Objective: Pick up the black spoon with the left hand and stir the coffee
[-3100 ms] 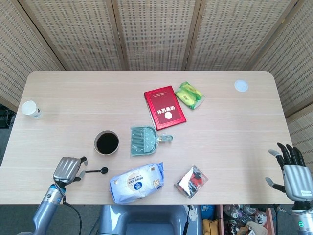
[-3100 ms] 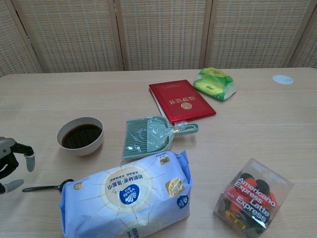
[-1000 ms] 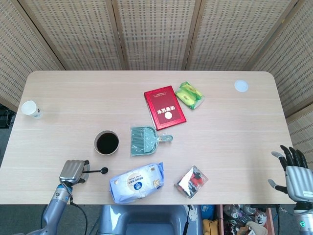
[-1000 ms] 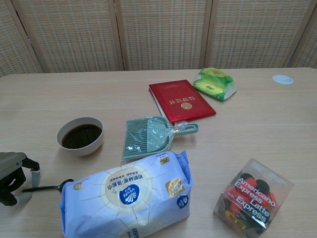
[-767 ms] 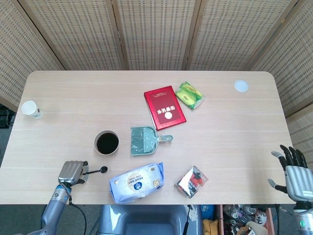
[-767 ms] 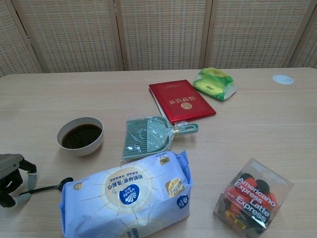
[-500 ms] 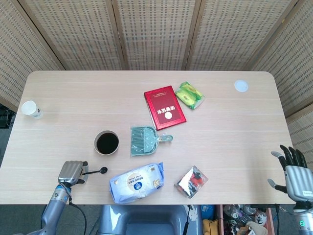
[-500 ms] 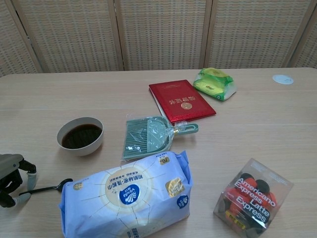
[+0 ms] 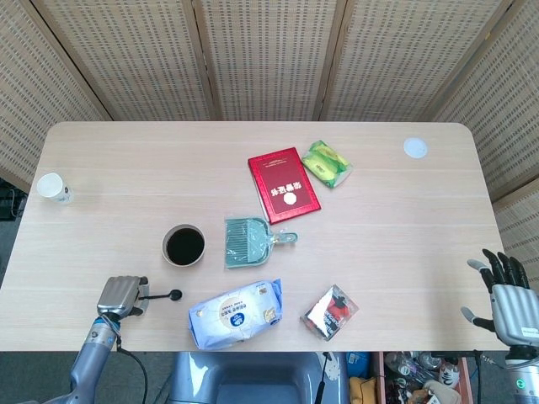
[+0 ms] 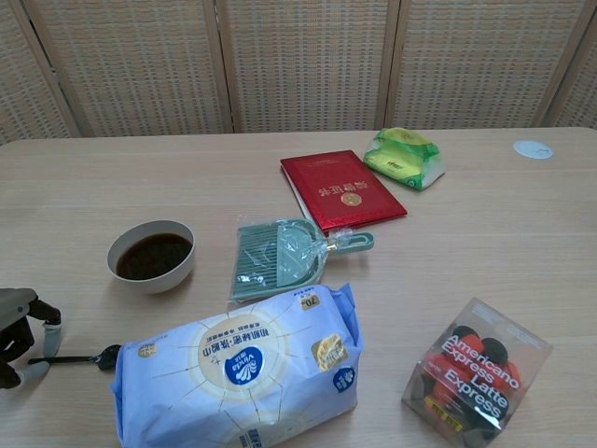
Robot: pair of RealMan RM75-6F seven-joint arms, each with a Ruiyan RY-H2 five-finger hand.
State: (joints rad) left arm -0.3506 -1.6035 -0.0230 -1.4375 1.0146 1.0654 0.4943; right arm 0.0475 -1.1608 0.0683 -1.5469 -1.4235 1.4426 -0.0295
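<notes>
At the near left edge of the table (image 9: 387,219), the left hand (image 9: 116,295) pinches the handle end of the black spoon (image 10: 79,357) between its fingers (image 10: 50,317), the spoon lying low along the table with its bowl pointing right, probably mid-grasp before lifting. Just beside it sits a blue tissue pack (image 10: 238,365). Farther back stands the bowl of coffee (image 10: 151,254), the likely destination. The right hand (image 9: 508,300) waits above the table's near right corner, fingers spread, holding nothing.
</notes>
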